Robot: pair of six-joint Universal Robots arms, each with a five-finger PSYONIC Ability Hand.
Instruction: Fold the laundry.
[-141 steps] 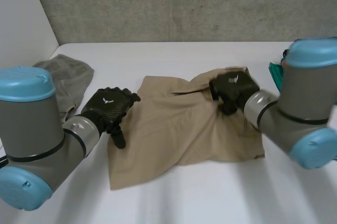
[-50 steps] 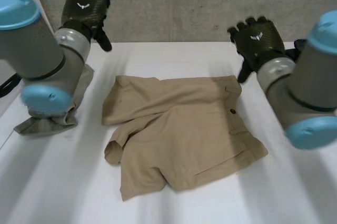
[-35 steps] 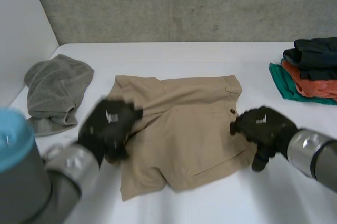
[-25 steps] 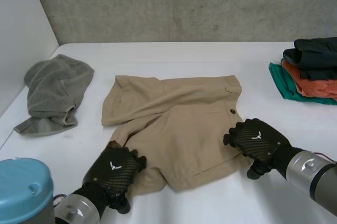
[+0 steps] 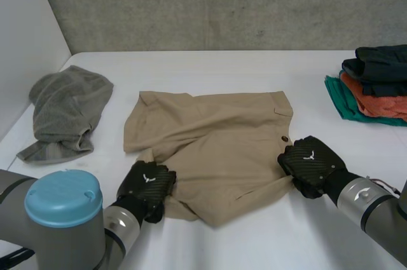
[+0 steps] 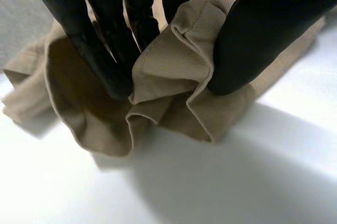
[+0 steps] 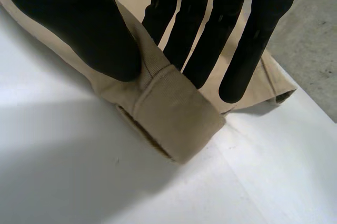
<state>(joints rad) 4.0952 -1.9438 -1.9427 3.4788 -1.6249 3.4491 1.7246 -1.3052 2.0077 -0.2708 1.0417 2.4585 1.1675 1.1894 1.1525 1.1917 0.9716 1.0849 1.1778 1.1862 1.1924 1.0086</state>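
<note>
A pair of tan shorts [image 5: 213, 149] lies spread on the middle of the white table [image 5: 210, 67]. My left hand [image 5: 146, 187] sits at its near left corner; thumb and fingers [image 6: 110, 60] pinch a bunched fold of the tan cloth [image 6: 168, 71]. My right hand [image 5: 311, 163] is at the near right corner by the waistband. Its thumb and fingers [image 7: 184, 39] pinch the tan waistband edge [image 7: 174, 113] just above the table.
A crumpled grey towel [image 5: 67, 111] lies at the far left. A stack of folded clothes [image 5: 375, 82], dark over orange over teal, stands at the far right edge. A grey wall runs behind the table.
Both hands came down from high over the table to the shorts' near corners. Their fingers closed on the cloth, bunching the near edge slightly.
</note>
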